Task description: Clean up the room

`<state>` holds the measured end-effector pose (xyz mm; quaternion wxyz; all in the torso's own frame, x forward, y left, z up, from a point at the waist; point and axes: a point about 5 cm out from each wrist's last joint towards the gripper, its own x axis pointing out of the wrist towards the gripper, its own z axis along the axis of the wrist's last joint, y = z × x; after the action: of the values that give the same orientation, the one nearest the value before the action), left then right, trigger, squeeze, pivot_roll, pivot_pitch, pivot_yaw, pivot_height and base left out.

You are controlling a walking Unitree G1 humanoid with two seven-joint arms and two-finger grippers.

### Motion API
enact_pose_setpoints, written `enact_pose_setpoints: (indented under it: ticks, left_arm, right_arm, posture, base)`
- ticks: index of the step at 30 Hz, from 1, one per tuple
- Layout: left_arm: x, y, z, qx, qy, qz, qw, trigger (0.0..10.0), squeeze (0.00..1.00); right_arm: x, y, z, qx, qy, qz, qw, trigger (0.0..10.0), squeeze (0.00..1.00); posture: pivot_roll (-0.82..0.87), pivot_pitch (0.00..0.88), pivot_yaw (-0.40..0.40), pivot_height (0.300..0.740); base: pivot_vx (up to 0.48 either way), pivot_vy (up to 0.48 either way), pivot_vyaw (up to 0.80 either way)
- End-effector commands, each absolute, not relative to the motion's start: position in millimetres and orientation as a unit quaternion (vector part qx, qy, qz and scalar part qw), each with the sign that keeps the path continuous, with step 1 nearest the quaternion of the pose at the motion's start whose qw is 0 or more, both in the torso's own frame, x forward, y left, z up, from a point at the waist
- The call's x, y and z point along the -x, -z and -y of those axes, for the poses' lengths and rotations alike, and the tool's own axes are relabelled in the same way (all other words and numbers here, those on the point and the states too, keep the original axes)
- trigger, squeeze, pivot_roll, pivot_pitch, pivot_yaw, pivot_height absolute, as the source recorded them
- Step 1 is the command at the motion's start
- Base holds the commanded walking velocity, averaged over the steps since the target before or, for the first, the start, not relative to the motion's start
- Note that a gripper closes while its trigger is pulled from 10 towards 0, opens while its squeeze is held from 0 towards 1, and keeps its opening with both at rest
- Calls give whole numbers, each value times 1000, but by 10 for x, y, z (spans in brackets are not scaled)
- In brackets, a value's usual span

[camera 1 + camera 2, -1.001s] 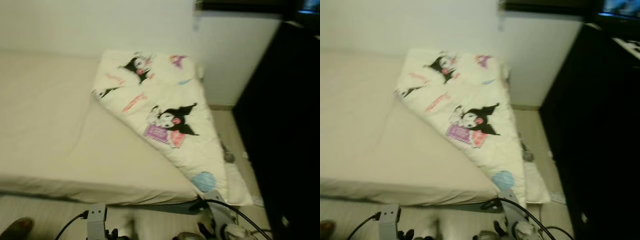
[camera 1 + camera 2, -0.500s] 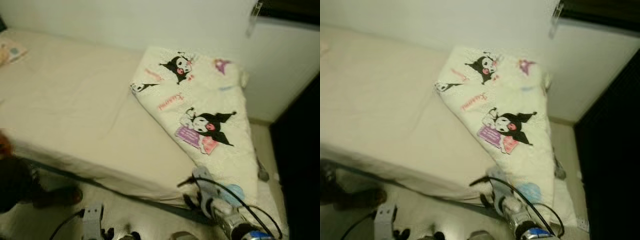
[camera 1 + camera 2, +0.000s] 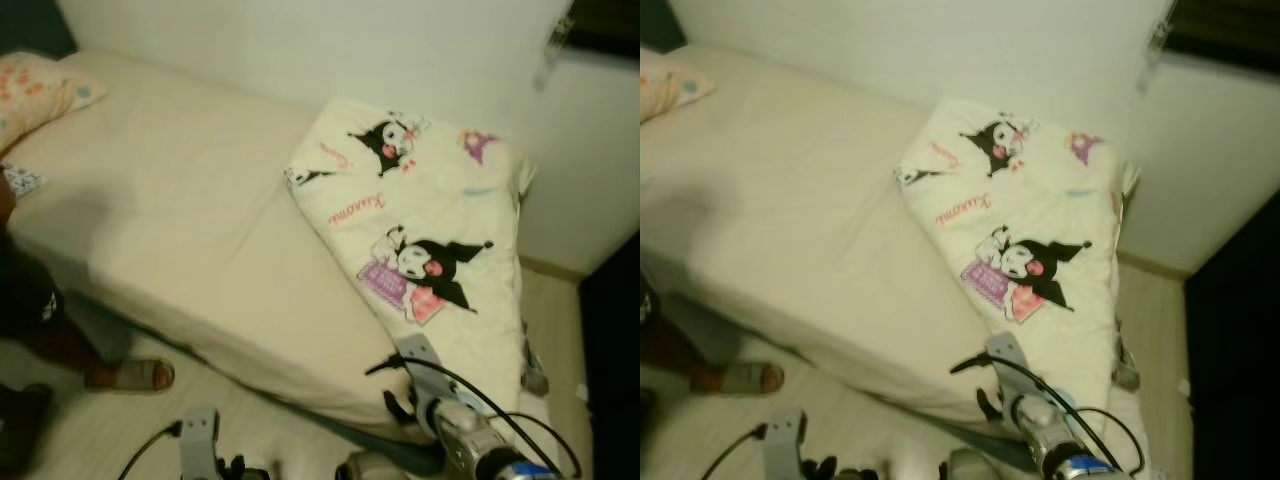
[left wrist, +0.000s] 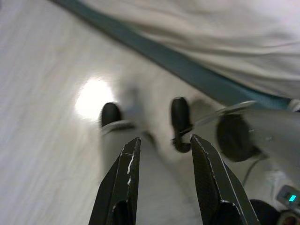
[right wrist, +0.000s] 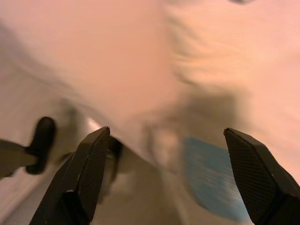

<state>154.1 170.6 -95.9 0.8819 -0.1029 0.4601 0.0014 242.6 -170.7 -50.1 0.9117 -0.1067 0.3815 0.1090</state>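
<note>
Mostly you see a big bed (image 3: 170,230) with a plain cream sheet, standing against a white wall. A white blanket (image 3: 430,250) with black cartoon characters on it lies folded over the bed's right end, and its lower part hangs down over the near right corner toward the floor. A pillow (image 3: 35,90) with little colored prints sits at the far left corner of the bed. By the bed's near left edge stands a person, and you can see a foot in a sandal (image 3: 135,375) on the pale floor. The right gripper (image 5: 176,173) is held just over the hanging blanket, its two black fingers spread wide apart and holding nothing. The left gripper (image 4: 161,176) hangs low over the floor beside the bed's dark bottom rail, fingers a little apart and empty.
</note>
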Motion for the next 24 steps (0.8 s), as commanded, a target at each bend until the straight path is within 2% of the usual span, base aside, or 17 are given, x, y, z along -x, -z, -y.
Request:
enact_pose_setpoints:
  ticks: [1, 12, 18, 19, 24]
  left_arm:
    - [-1454, 993, -1737, 104, -10, -473, 875, 10000, 0]
    - [-1450, 994, -1739, 103, -8, -474, 875, 10000, 0]
    - [-1463, 985, -1752, 106, -10, -468, 878, 10000, 0]
    - [-1489, 973, -1788, 112, -23, -462, 879, 10000, 0]
    - [-1497, 969, -1803, 108, -27, -462, 880, 10000, 0]
  right_arm:
    - [-2368, 546, 1686, 103, -109, -394, 907, 10000, 0]
    - [-2489, 466, 1722, 100, -74, -380, 916, 10000, 0]
    - [-2697, 296, 1808, 80, -31, -345, 934, 10000, 0]
    - [-2870, 134, 1899, 69, 1, -316, 946, 10000, 0]
    - [-3024, -30, 1958, 58, 13, -284, 957, 10000, 0]
  posture:
    - [-161, 0, 20, 740]
    - [-159, 0, 22, 740]
    - [-162, 0, 26, 740]
    - [-163, 0, 26, 730]
    - [-165, 0, 27, 710]
  base:
    - [0, 0, 0]
    - [0, 0, 0]
    - [0, -391, 0]
    - [0, 0, 0]
    - [0, 0, 0]
